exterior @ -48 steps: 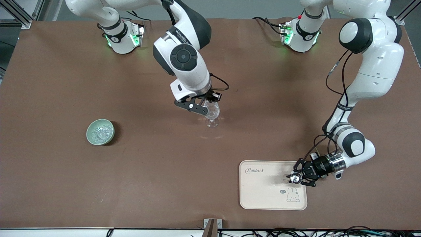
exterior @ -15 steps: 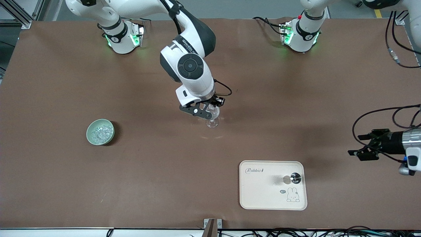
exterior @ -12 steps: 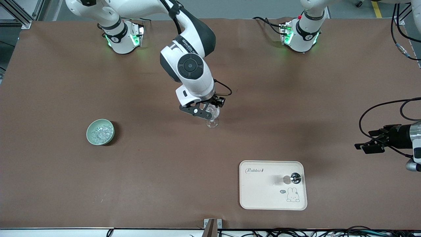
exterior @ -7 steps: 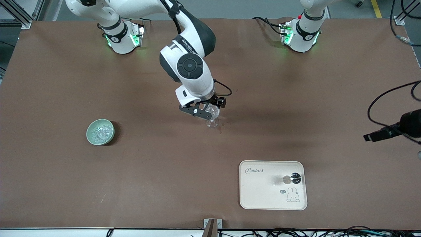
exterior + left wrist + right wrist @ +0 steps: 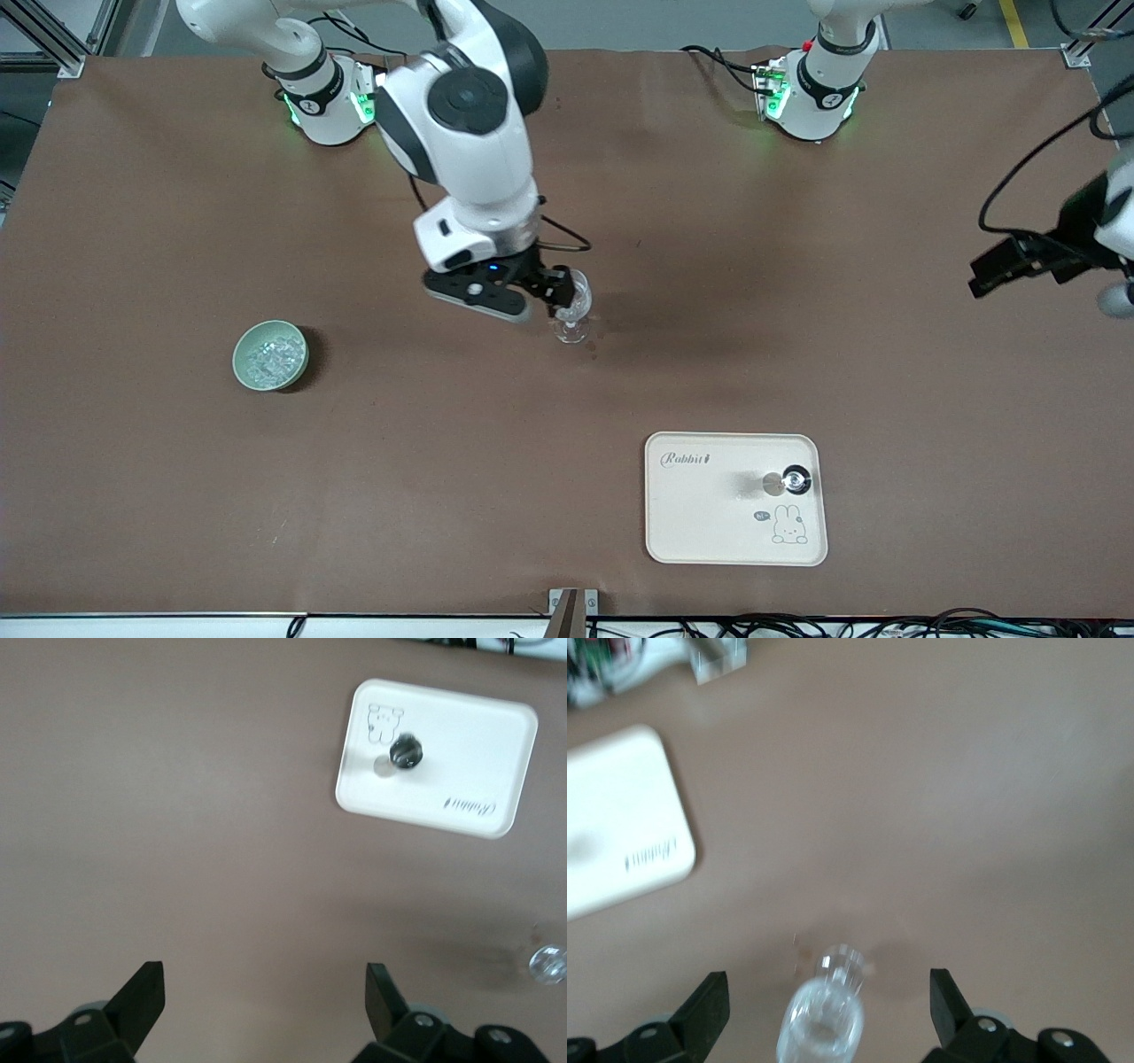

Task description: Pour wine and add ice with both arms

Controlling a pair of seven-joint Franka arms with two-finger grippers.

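The clear stemmed wine glass (image 5: 573, 310) stands upright near the middle of the brown table (image 5: 177, 496), stem vertical, mouth up. The right gripper (image 5: 547, 299) hovers high above it, fingers spread apart, not touching. The left gripper (image 5: 1010, 266) hangs spread wide over the left arm's end of the table. Glinting ice (image 5: 268, 357) fills a pale green bowl (image 5: 242, 347) toward the right arm's end.

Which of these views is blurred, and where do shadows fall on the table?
Front view: sharp; a soft shadow lies on the table beside the stemmed glass. Right wrist view: glass and tray smeared, soft. Left wrist view: mildly blurred; faint shadow near the glass.
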